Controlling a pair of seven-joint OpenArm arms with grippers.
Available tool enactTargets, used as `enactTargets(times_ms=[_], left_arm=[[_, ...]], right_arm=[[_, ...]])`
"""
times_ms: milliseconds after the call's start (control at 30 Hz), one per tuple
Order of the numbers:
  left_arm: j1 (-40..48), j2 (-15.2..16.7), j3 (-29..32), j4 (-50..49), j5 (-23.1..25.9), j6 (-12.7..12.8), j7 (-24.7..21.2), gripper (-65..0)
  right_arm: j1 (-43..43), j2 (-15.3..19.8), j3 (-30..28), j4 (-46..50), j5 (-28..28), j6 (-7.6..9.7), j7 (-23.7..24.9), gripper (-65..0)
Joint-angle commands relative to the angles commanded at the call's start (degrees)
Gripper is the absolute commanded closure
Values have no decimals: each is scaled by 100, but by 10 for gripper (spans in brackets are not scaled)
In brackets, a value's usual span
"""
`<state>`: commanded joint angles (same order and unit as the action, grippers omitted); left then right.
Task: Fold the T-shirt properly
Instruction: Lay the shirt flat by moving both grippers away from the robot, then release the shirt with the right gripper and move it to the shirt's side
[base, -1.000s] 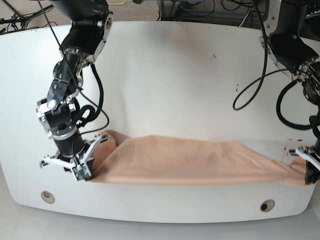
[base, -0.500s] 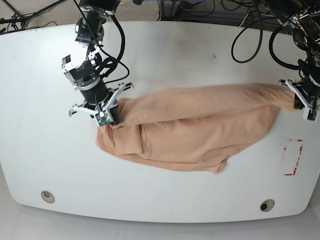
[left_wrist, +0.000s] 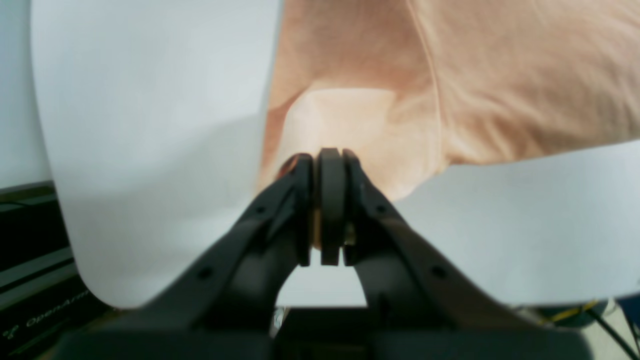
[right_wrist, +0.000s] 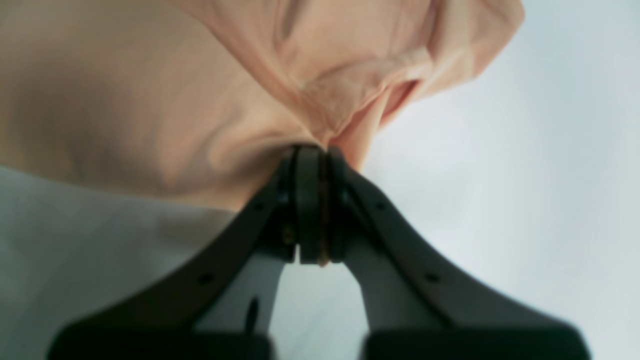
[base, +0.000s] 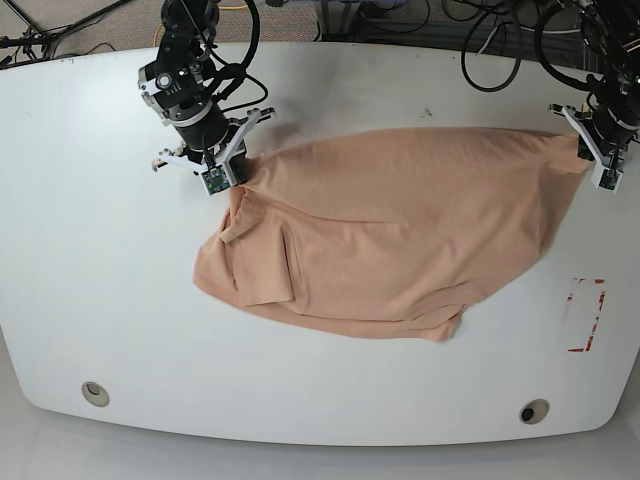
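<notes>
White table (base: 330, 90): peach T-shirt (base: 400, 230) spread, rumpled; left tool (base: 604, 160), right tool (base: 222, 172) clamp corners.

One readable word, on the dark equipment beside the table.

In your left wrist view, look to the bottom left corner: the dark panel (left_wrist: 35, 310) below the white table (left_wrist: 150, 125) edge carries pale lettering that reads "OpenArm", slanting upward and cut off by blur at its end, with a small symbol just before it that you cannot make out. The red outline marking (base: 586, 315) on the table in your base view holds no letters you can read.
</notes>
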<state>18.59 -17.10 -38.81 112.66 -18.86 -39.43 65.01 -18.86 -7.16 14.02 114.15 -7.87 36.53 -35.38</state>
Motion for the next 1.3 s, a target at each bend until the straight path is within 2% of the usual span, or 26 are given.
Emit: enactTargets(times_ms=[267, 400, 433, 500, 633, 667, 700, 767, 900, 1067, 1300], left_arm=[[88, -185, -44, -9, 9, 0, 9, 0], [176, -255, -44, -9, 53, 0, 9, 0], [185, -255, -44, -9, 79, -9, 9, 0], [185, -255, -44, -9, 79, -9, 9, 0], [193, -255, -44, -9, 79, -9, 9, 0], [193, -246, -44, -9, 79, -9, 9, 0], [193, -237, -44, -9, 79, -9, 9, 0], [193, -237, -44, -9, 79, -9, 9, 0], [193, -237, -44, -9, 79, -9, 9, 0], [193, -237, -44, 0, 79, -9, 9, 0], [185, -229, -18, 0, 79, 26, 9, 0]], right_arm=[[0, -9, 0, -141, -26, 0, -18, -21], [9, -9, 0, -167, -35, 0, -114, -52], [26, -9, 0, -176, -35, 0, -176, -76], [44, -9, -9, -176, -26, 0, -360, -171], [35, -9, -9, -105, 9, 0, -457, -395], [26, -9, -9, -88, 9, 0, -457, -419], [26, -9, -9, -79, 9, 0, -448, -469], [44, -9, -9, -62, 9, 35, -448, -504], [299, -18, -35, -53, 62, 44, -457, -501], [835, 9, -18, -141, 396, 44, -466, -487], [1987, 26, -44, -1257, 404, 18, -492, -487]])
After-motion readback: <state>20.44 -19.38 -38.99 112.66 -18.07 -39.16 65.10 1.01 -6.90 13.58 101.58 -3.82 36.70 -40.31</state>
